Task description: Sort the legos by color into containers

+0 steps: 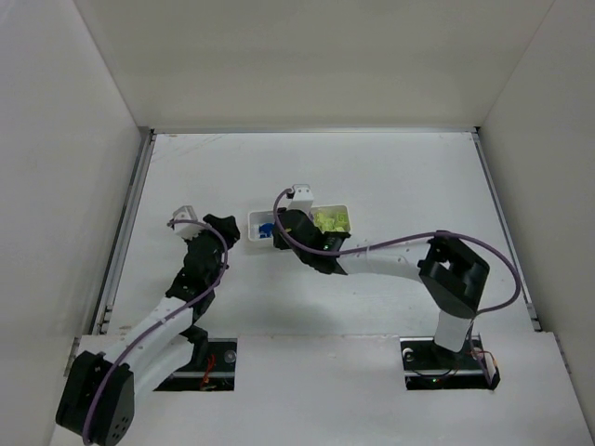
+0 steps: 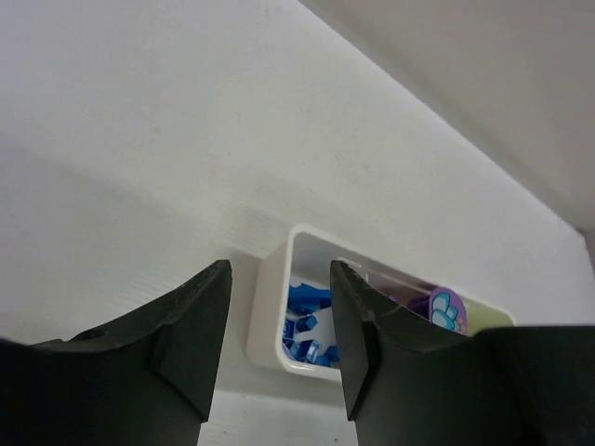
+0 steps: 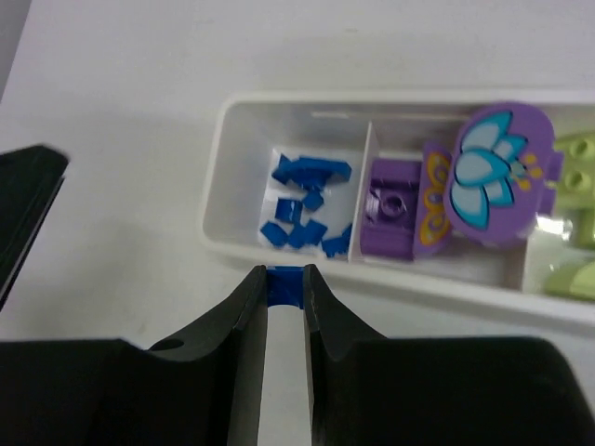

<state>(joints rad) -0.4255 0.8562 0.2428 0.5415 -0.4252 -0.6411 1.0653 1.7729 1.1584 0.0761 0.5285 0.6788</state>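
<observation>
Right wrist view gives us the right gripper (image 3: 285,279) pinching one blue brick (image 3: 284,285) at the near wall of the tray (image 3: 216,177), by the end compartment where other blue bricks (image 3: 302,209) lie. We see the left gripper (image 2: 279,279) near that same end, jaws apart with nothing between them.
</observation>
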